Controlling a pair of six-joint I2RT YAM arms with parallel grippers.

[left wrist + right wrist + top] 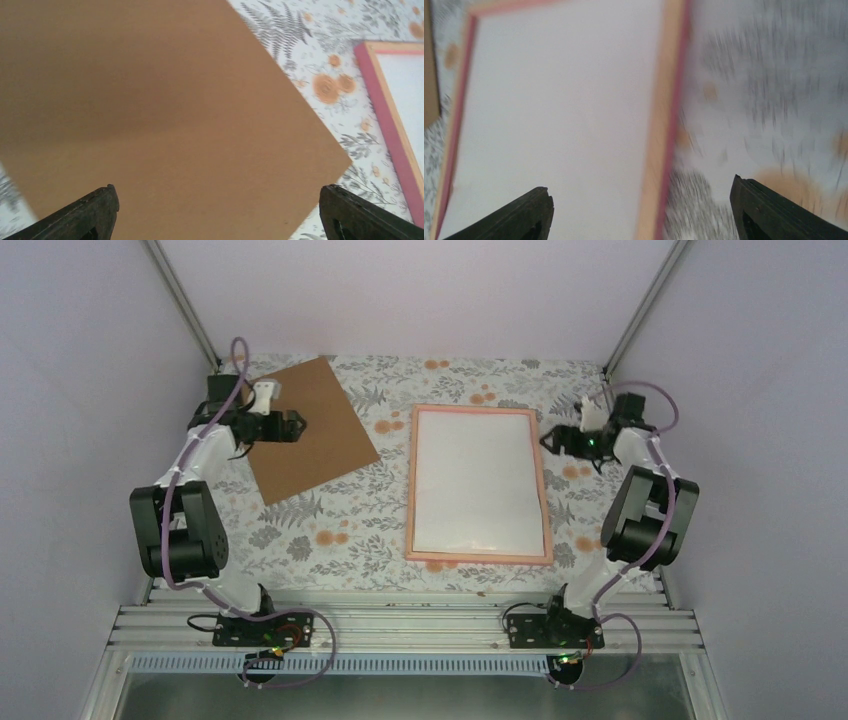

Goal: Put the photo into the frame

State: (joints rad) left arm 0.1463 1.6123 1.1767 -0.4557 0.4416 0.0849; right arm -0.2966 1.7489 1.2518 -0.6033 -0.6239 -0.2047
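The pink frame (410, 480) lies flat at the table's middle, and a plain white sheet (478, 480) fills its opening. The photo is out of view as a picture; I cannot tell whether the white sheet is its back. My right gripper (546, 440) hovers open over the frame's right rail (664, 125) near the far corner, the rail lying between its fingers (640, 187), nothing held. That view is blurred. My left gripper (299, 426) is open and empty above the brown cardboard sheet (320, 455). The left wrist view has the open left gripper (217, 192) over that cardboard sheet (175, 100), with the frame (385, 110) at the right edge.
A floral cloth (340, 530) covers the table. The cardboard lies tilted at the back left, apart from the frame. Metal posts (180, 300) rise at the back corners, with plain walls all around. An aluminium rail (400, 625) runs along the near edge.
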